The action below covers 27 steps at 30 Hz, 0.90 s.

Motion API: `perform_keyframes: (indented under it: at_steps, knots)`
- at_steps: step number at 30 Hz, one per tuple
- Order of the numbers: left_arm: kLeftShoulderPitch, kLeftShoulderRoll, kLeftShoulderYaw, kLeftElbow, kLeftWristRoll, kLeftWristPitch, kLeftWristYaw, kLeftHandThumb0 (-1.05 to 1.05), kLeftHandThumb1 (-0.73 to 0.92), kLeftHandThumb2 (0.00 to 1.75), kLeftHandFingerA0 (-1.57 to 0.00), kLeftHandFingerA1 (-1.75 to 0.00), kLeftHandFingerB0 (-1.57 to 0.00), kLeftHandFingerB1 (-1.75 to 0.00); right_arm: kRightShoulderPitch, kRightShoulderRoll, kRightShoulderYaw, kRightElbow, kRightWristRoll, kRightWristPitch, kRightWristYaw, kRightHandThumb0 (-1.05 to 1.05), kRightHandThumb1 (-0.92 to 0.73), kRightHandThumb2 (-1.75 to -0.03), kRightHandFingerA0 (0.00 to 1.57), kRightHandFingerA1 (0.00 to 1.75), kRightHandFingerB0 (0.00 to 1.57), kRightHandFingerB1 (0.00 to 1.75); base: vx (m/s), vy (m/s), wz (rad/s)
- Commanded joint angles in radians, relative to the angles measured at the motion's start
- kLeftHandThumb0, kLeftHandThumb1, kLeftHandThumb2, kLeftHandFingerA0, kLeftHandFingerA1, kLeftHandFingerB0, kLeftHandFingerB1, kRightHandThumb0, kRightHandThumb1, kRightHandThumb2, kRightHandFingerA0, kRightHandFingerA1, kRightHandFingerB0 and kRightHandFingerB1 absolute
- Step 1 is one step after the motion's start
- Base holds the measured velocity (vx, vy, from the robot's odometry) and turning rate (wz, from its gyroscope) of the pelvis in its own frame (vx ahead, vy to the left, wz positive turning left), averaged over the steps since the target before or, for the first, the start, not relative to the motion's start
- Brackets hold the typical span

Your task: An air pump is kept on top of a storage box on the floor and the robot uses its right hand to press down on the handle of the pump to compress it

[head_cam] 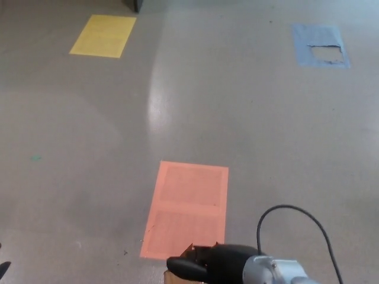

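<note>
Where the bottom edge of the head view cuts the scene, the robot's black right hand [204, 264] sits low, only its upper part showing, with one thick finger [180, 267] reaching toward picture left. Whether the fingers are apart, together, or clamped on something cannot be told, since most of the hand lies below the frame. Behind it comes the silver metal wrist [275, 271], and a thin black cable [296, 208] loops up from the wrist and arcs down toward the lower right corner.

Just under and beside the finger, a small piece of the brown cardboard storage box [177, 277] peeks out at the frame's bottom, a torn flap corner standing just beside the hand. The air pump and its handle are not visible here; if they are on the box, they are hidden below the hand or outside the picture.

The box overlaps the near edge of an orange rectangular patch [186, 207] marked on the grey, slightly glossy floor [89, 148]. Well apart, toward the top left, lies a yellow rectangular patch [103, 35], and toward the top right a blue rectangular patch [320, 44] with a worn, scraped area in it. A dark object's corner [134, 5] shows at the top edge near the yellow patch. The left hand is out of view except for its black fingertips at the lower left edge.
</note>
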Motion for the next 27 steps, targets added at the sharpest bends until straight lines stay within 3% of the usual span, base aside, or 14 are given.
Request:
perform_keyframes:
  at_steps: [1, 27]
  knots:
    - [0.015, 0.018, 0.001, -0.016, -0.002, -0.036, -0.008, -0.57, 0.88, 0.66, -0.25, -0.34, -0.19, -0.29, -0.008, 0.138, -0.002, 0.486, -0.083, -0.118, -0.285, -0.82, -0.80, -1.09, 0.02, 0.18, 0.02, 0.17, 0.00, 0.000, 0.00]
    - [0.146, 0.012, -0.004, -0.064, 0.000, -0.105, -0.014, -0.58, 0.86, 0.65, -0.30, -0.35, -0.21, -0.30, 0.091, 0.256, -0.008, 0.763, -0.157, -0.186, -0.370, -0.85, -0.80, -1.10, 0.03, 0.17, 0.03, 0.16, 0.00, 0.000, 0.00]
